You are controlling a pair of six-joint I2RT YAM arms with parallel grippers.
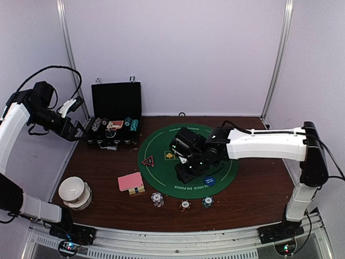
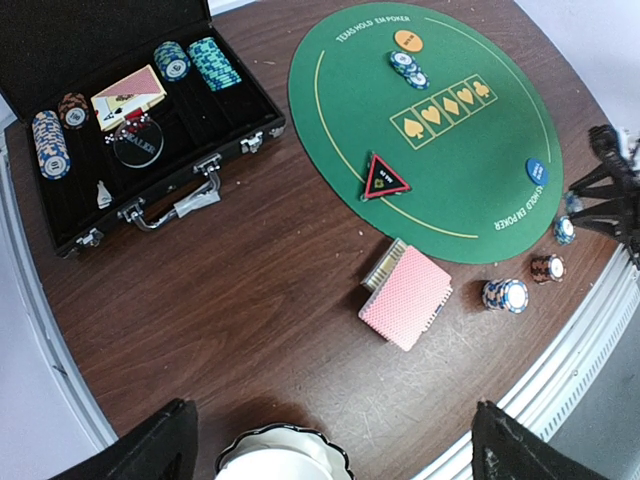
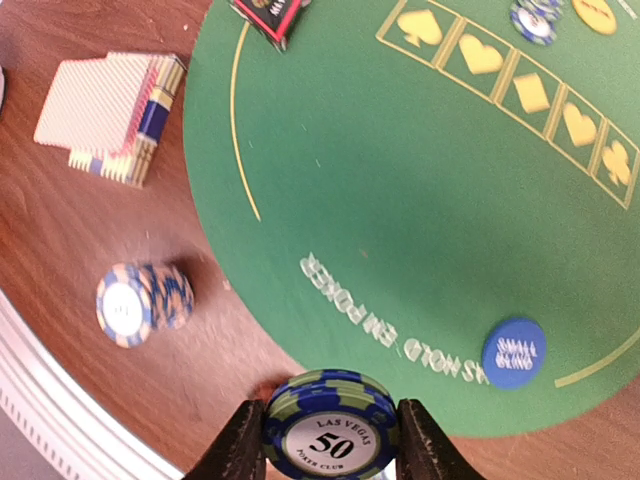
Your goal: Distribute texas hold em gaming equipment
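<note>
1. Poker chips (image 3: 330,428), a blue-and-green stack marked 50, sit clamped between the right gripper's (image 3: 331,445) jaws. They are at the bottom centre of the right wrist view, by the green mat's (image 3: 400,200) edge.
2. Pink-backed playing cards (image 2: 405,297) lie on the brown table (image 2: 250,300), lower centre of the left wrist view, beside the mat.
3. Left gripper (image 2: 332,408) hangs with jaws spread wide, holding nothing.
4. Black case (image 2: 100,40) stands open at upper left.

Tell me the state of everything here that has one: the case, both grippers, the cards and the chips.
Black hard case with metal latches: open, lid upright.
Left gripper: open, empty.
Right gripper: shut on the blue-and-green striped poker chip stack.
Pink-backed playing card deck: face down, lying on a small blue-and-yellow patterned box.
Peach-and-blue striped chip stack: standing free, untouched.
</note>
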